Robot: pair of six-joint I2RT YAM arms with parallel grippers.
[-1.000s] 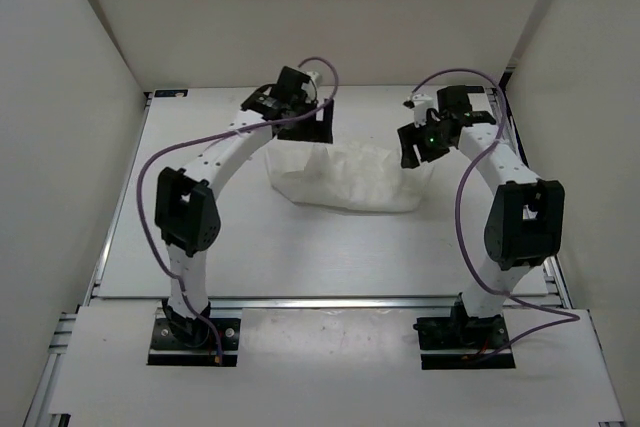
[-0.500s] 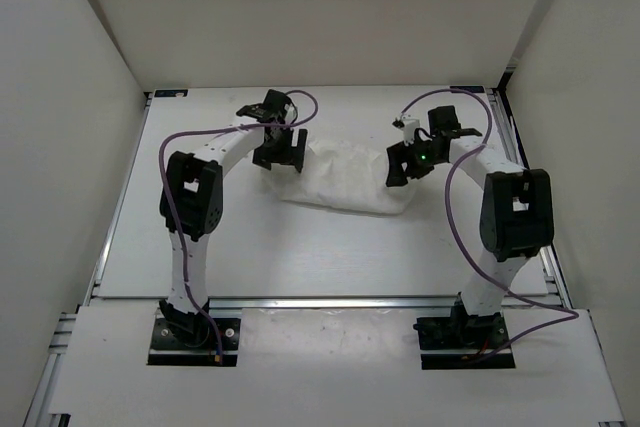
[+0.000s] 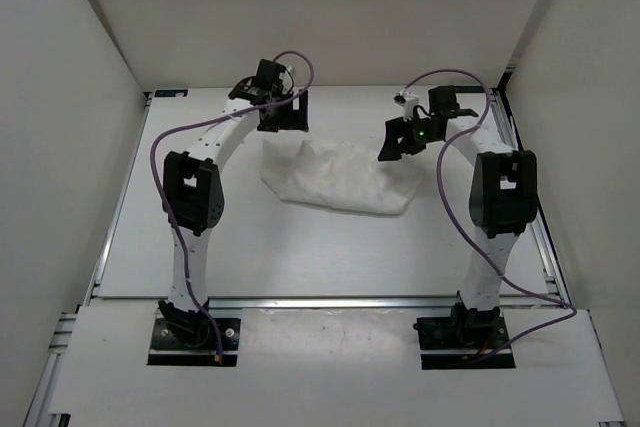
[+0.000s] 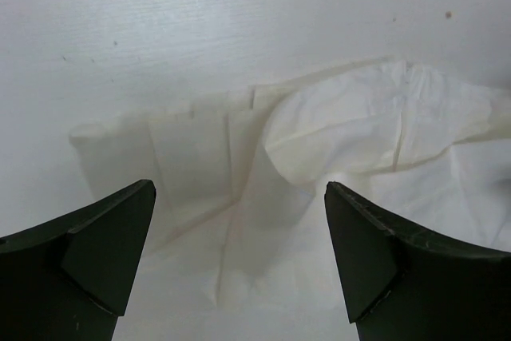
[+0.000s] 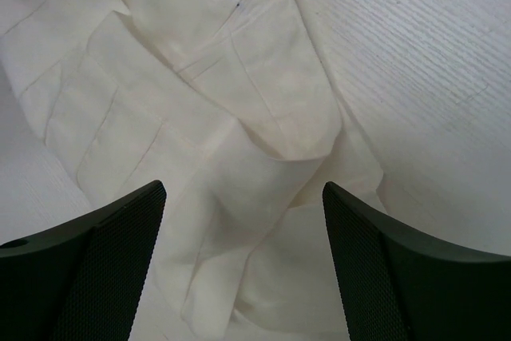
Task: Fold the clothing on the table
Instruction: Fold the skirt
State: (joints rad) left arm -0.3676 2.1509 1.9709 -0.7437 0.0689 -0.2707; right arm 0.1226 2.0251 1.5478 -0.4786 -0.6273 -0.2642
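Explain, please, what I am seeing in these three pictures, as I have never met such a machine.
These are two robot arms bolted at the near edge of a white table. The wide picture looks down from above and behind them. The other two come from cameras on the wrists; the dark wedges at the bottom are each gripper's own fingers. On the table lies a crumpled white garment with crease lines, which the arms are to fold. The left gripper is over its far left part, the right gripper over its far right. Both are open and hold nothing.
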